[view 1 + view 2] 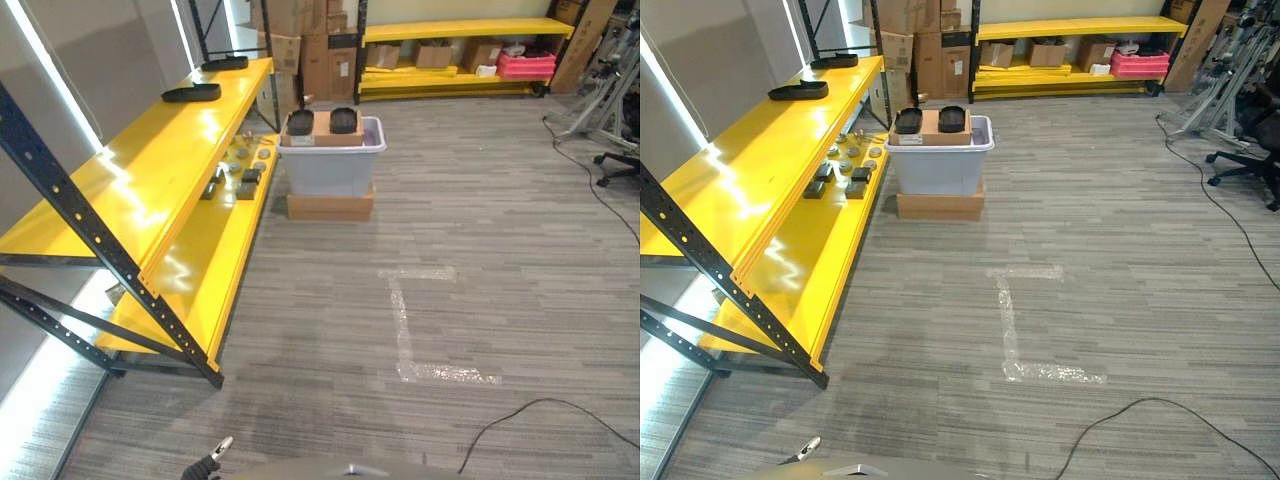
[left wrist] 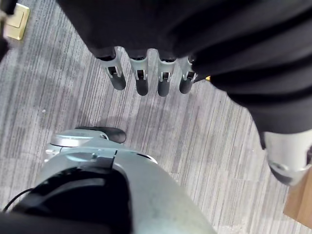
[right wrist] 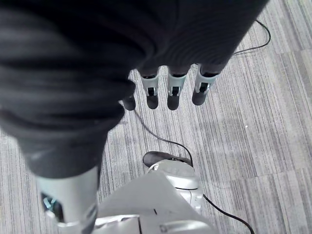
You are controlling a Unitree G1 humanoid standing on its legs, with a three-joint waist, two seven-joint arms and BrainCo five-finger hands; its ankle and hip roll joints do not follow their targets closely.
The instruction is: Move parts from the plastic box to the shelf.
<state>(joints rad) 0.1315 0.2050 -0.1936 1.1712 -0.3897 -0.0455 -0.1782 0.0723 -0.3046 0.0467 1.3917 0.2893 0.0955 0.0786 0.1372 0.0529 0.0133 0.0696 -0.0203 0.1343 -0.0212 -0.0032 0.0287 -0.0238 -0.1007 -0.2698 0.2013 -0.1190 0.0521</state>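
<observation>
The room is bright and evenly lit. The strongest light comes from white strips along the wall just left of the shelf [image 1: 150, 170], and they throw white glare across its glossy yellow boards. The tape [image 1: 405, 335] on the carpet right of the shelf shines faintly. Shadows are soft, with a dim patch on the carpet beside the shelf's lower board. In both wrist views the near dark cover is blurred, the carpet beyond fairly crisp.

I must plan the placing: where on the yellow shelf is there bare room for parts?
The top board is bare from the near black post up to two black trays at its far end. The lower board is bare near; small parts crowd it beside the plastic box.
</observation>
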